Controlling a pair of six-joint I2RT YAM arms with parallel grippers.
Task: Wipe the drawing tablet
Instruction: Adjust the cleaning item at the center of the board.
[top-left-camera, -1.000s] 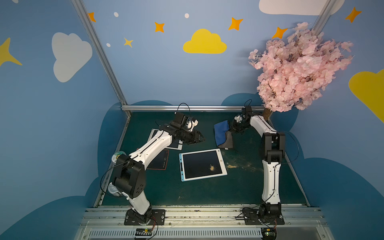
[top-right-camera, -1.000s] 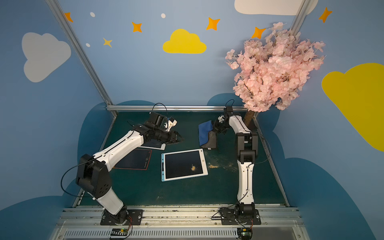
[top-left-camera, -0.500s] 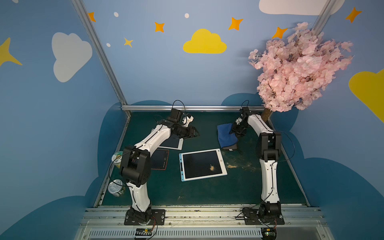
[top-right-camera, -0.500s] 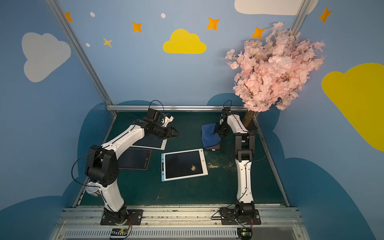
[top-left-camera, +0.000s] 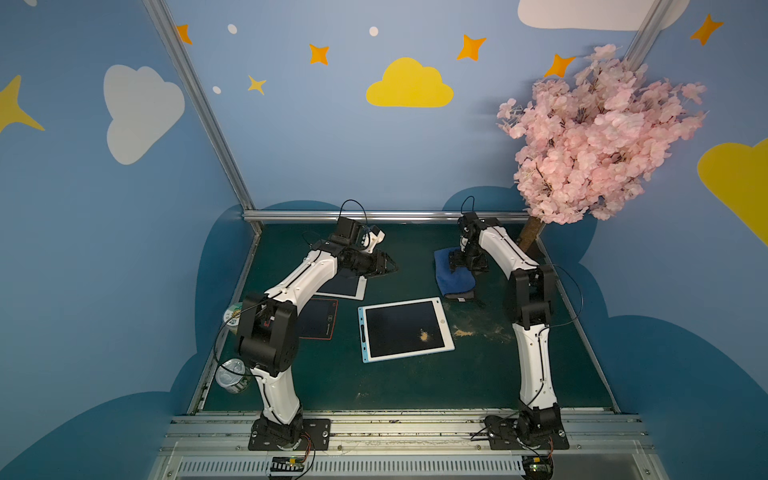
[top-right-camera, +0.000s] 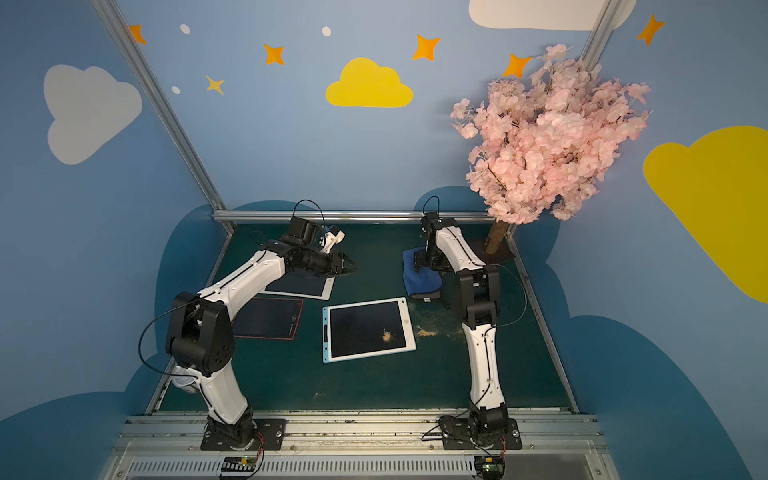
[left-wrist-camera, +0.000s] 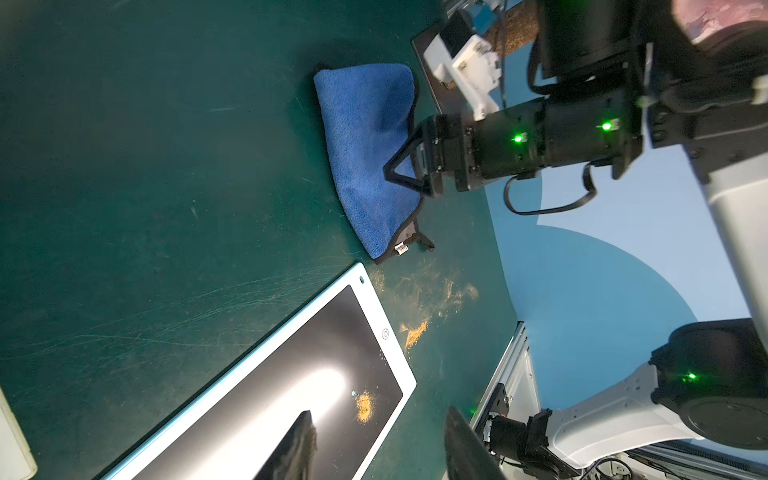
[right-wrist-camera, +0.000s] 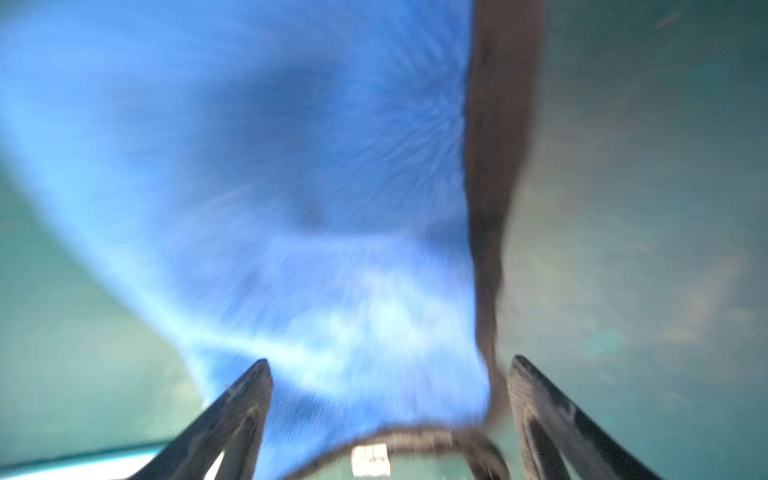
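Nearest, the white-framed drawing tablet (top-left-camera: 405, 328) lies flat mid-table, with orange crumbs (top-left-camera: 424, 335) on its screen. Beyond it, the left gripper (top-left-camera: 390, 267) hovers half-spread and empty. Farthest, the right gripper (right-wrist-camera: 390, 363) stands wide astride the blue cloth (top-left-camera: 455, 278), whose white tag (right-wrist-camera: 370, 459) is too blurred to read.

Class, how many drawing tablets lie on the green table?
3. A blue-edged tablet lies in the centre; a red-edged tablet beside it, partly under the left arm; a white-edged tablet behind that, partly hidden by the same arm.
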